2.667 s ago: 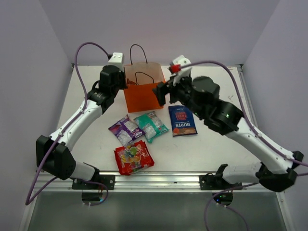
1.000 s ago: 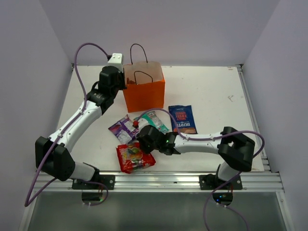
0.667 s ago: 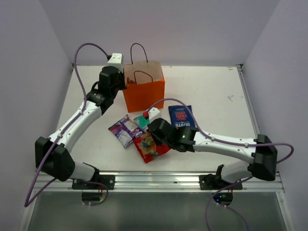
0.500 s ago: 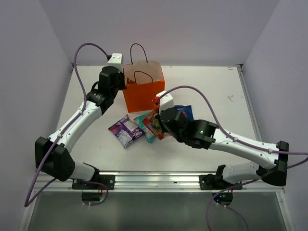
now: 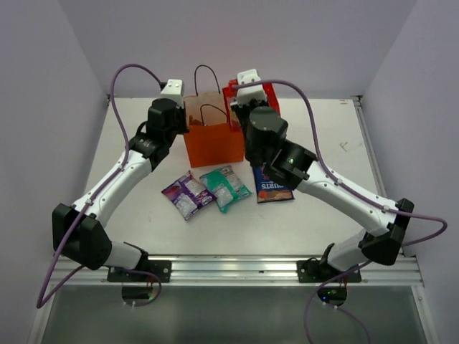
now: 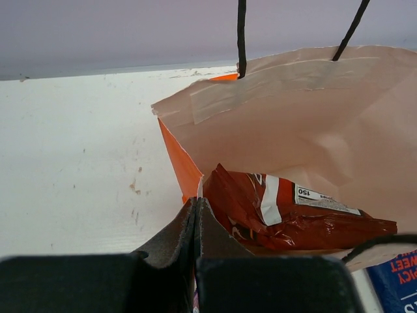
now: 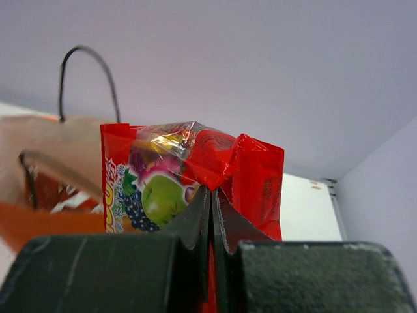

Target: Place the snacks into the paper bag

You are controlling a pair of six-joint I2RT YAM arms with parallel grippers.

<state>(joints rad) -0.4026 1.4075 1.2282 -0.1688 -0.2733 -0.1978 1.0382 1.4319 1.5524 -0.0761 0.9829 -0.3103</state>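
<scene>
The orange paper bag [image 5: 215, 140] stands upright at the back of the table. My left gripper [image 6: 197, 202] is shut on its left rim and holds the mouth open. A red-orange Doritos bag [image 6: 293, 208] lies inside. My right gripper [image 7: 212, 190] is shut on the red candy bag [image 7: 163, 176] and holds it high beside the bag's right top edge [image 5: 269, 93]. On the table in front lie the small purple pack [image 5: 188, 193], the small teal pack [image 5: 224, 186] and the dark blue bag [image 5: 272, 185], which is partly under my right arm.
The paper bag's thin dark loop handles [image 5: 206, 75] stick up above its mouth. A metal rail [image 5: 237, 269] runs along the table's near edge. Purple-grey walls close in the back and both sides.
My right gripper took the red candy bag from the table's front and carried it up and back to the paper bag's top right. The left arm has stayed on the bag's rim.
</scene>
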